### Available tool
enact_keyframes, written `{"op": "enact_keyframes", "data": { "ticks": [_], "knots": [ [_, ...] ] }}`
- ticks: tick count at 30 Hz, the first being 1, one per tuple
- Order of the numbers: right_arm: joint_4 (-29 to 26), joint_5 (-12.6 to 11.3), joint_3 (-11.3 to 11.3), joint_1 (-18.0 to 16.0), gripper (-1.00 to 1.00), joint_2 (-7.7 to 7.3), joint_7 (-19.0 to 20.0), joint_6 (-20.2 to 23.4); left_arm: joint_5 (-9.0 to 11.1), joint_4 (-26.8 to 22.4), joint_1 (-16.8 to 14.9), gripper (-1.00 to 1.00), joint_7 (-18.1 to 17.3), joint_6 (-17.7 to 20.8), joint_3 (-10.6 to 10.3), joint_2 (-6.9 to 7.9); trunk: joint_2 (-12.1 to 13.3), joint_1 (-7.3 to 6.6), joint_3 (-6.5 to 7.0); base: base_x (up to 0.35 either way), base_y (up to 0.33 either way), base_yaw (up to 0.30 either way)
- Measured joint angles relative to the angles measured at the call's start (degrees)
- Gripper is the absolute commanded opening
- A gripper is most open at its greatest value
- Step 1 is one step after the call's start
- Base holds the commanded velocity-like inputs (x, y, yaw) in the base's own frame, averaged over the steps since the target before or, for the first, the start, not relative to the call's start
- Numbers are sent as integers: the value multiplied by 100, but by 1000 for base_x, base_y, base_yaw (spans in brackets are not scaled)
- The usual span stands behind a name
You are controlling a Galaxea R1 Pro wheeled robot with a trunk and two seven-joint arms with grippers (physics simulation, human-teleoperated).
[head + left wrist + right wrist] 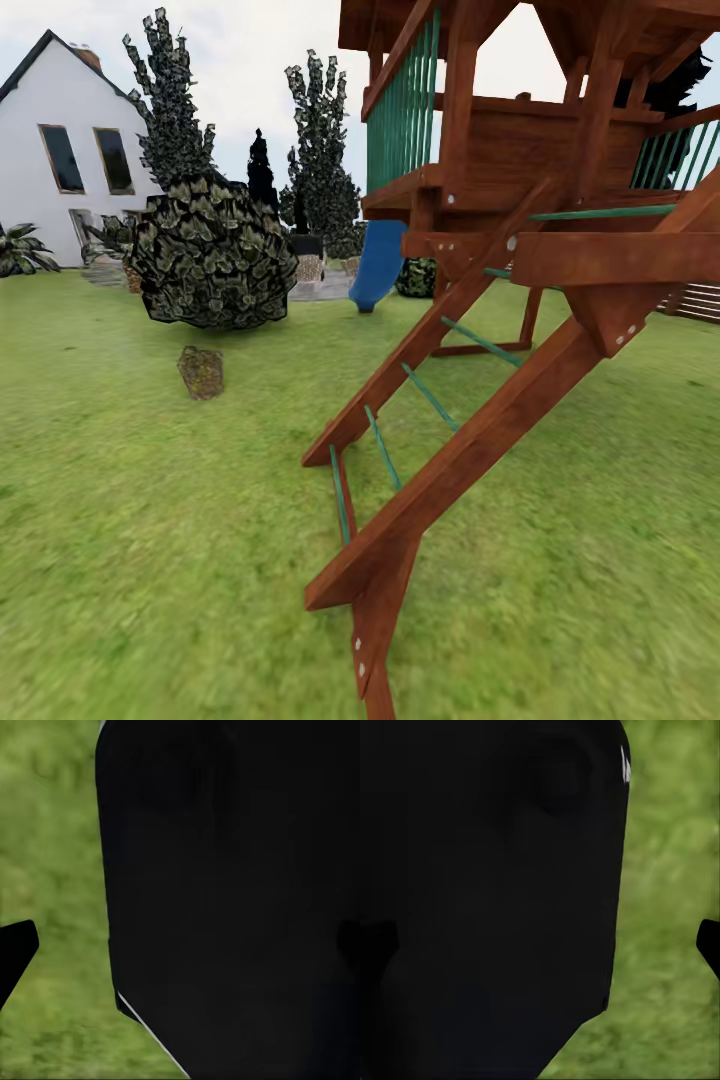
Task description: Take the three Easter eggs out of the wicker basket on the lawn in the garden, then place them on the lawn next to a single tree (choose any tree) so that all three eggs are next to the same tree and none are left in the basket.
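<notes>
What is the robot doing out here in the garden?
Nothing is being handled right now. The robot is out on the lawn, facing a wooden play tower with a ladder and a blue slide. A round bush and a white house stand farther back. Both wrist cameras show dark robot parts over grass, so I cannot tell how the grippers stand.

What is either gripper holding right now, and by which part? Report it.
It cannot be told. Both wrist views are mostly blocked by a dark body with blurred lawn beside it, and the head view shows a wooden play tower on the grass, with a small wicker basket to its left but no egg in sight.
</notes>
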Motion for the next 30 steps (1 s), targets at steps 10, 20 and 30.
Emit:
{"op": "enact_keyframes", "data": {
  "ticks": [10, 20, 30],
  "knots": [
    [-46, 40, 41, -193, 100, -33, 48, -117, 55, -152, 40, 100, -27, -23, 8, 63, 1, 0, 2, 0, 0, 0],
    [-63, 40, 41, -278, 100, -42, 40, -138, 60, -474, 40, 100, -55, -24, 20, 56, 1, 0, 2, 0, 0, 0],
    [-57, 48, 49, -279, 100, -18, 40, -137, 64, -666, 40, 100, -56, -24, 17, 80, 1, 0, 2, 0, 0, 2]
  ]
}}
